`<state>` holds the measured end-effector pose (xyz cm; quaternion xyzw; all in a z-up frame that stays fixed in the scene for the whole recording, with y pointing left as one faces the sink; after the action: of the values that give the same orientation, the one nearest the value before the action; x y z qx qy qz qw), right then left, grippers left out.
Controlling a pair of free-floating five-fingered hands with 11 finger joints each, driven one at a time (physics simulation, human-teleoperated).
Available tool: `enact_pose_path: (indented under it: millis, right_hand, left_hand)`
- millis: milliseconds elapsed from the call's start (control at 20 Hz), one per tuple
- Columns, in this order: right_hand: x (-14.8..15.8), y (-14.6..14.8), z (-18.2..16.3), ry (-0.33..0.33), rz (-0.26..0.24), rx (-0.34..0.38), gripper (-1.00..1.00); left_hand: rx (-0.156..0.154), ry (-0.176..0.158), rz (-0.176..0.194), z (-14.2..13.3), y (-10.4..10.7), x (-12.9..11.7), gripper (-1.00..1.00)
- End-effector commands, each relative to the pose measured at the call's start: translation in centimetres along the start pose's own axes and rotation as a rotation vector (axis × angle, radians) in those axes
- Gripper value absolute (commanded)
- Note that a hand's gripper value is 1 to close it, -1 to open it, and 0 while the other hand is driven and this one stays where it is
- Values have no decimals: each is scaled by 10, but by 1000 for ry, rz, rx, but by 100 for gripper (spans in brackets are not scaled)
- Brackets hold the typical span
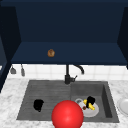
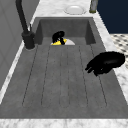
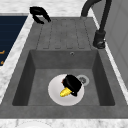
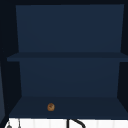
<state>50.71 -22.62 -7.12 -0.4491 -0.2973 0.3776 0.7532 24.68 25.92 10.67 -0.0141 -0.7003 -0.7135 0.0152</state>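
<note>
A dark grey kitchen sink (image 1: 30, 87) has a ribbed drainboard on its left half and a deep basin on its right. In the front view, the right hand (image 1: 90, 100) sits low inside the basin with its fingers curled around a yellow object (image 1: 91, 107), which looks like a small banana or ear of corn. This object lies on a white plate (image 1: 95, 113) on the basin floor. From the hand, the yellow object points toward about five o'clock in the front view, and its long axis slants that way across the plate. In the right side view, the same hand (image 3: 72, 84) covers the object's upper end while the free yellow tip (image 3: 65, 92) pokes out toward seven o'clock. The plate touches the drain (image 3: 82, 80), which lies at its two o'clock edge. The left hand (image 1: 38, 104) hangs over the drainboard, well apart from the plate at about nine o'clock, with its fingers loosely curled and holding nothing. The right hand is by far the nearer. A black faucet (image 1: 68, 75) stands behind the sink at twelve o'clock, and a large red ball (image 1: 67, 115) fills the front foreground.
</note>
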Motion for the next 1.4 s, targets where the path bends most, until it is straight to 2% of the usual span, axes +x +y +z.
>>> enact_pose_path:
  millis: [0,650,950,1350]
  right_hand:
    - [1,-13,5,-2,-2,-5,100]
    - [-6,-99,33,-33,29,63,100]
    - [-12,-128,62,-107,68,24,100]
    - [-14,-169,93,-153,85,28,100]
  left_hand:
    - [0,0,0,0,0,0,0]
    - [0,0,0,0,0,0,0]
    - [0,0,0,0,0,0,0]
    - [0,0,0,0,0,0,0]
